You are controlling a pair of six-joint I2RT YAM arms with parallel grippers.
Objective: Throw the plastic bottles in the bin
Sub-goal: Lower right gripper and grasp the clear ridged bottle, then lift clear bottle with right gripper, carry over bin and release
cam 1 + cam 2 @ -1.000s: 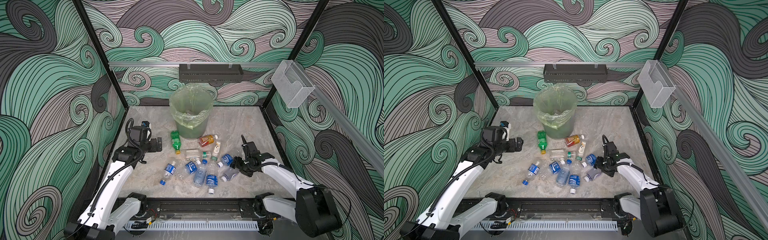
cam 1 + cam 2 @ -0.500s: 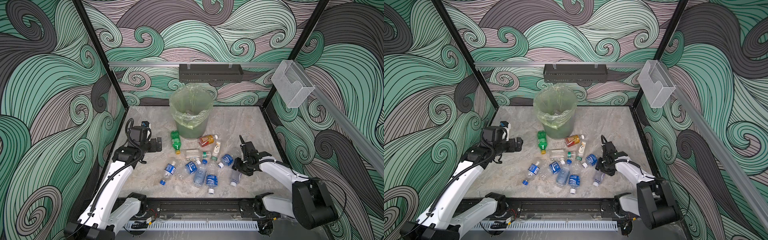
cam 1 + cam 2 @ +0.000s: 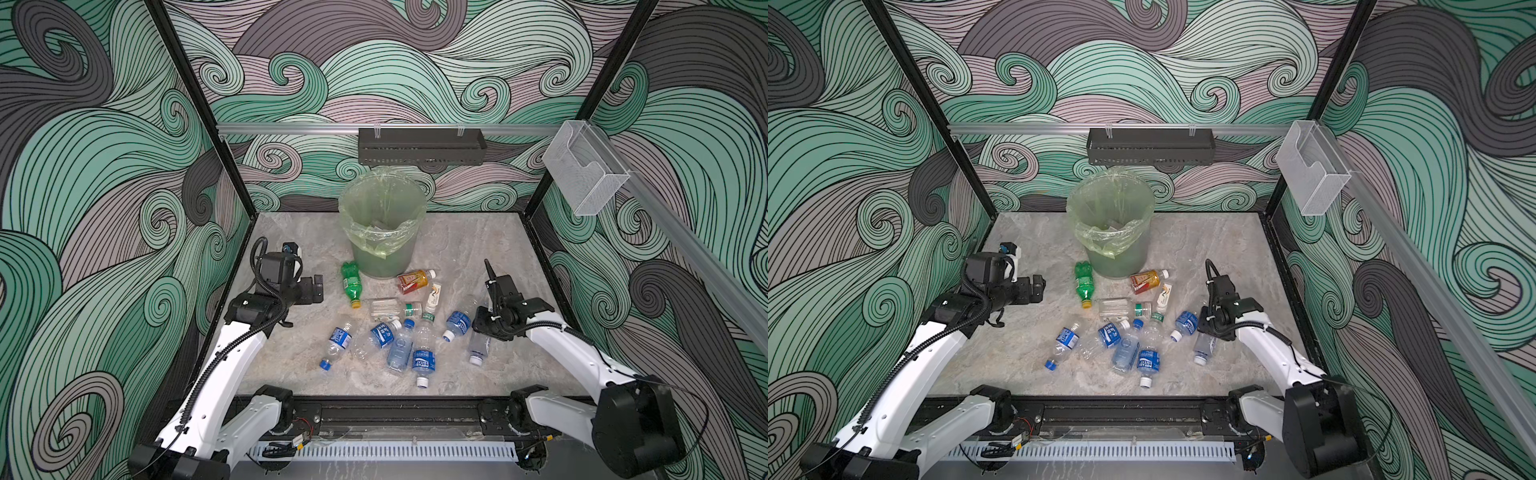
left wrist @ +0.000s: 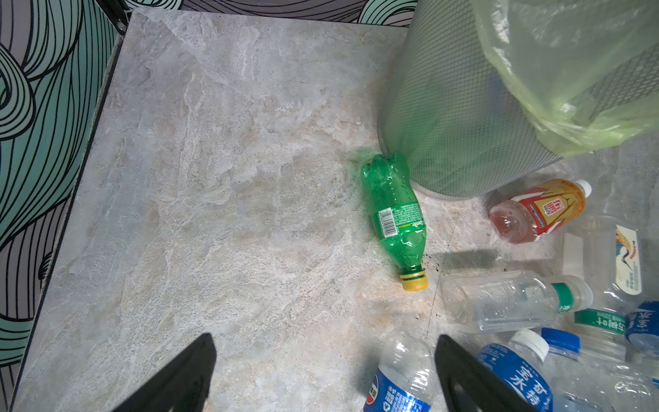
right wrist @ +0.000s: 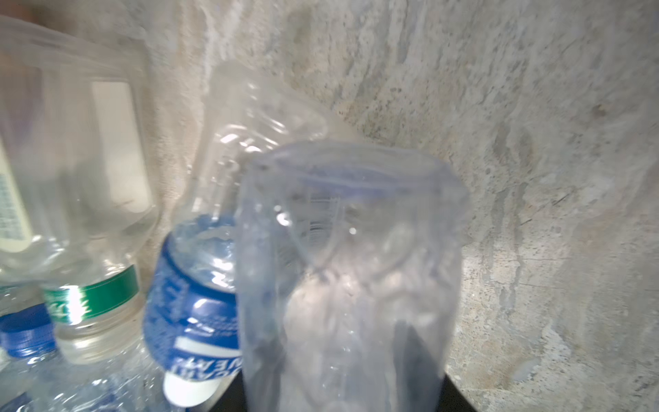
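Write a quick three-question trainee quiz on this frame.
1. True or false: the left gripper holds a bottle.
2. The green bottle lying by the bin has a cap that is: A yellow, B blue, C white.
3. What is the right gripper shut on?

Key: 1 false, it is open and empty. 2 A. 3 a clear bottle with a white cap.

Ahead of me: black tray [image 3: 422, 146] hangs on back rail [image 3: 291, 129]; clear box [image 3: 584, 174] on right wall; marble table [image 3: 478, 241]; wave-patterned walls [image 3: 104, 166] around.
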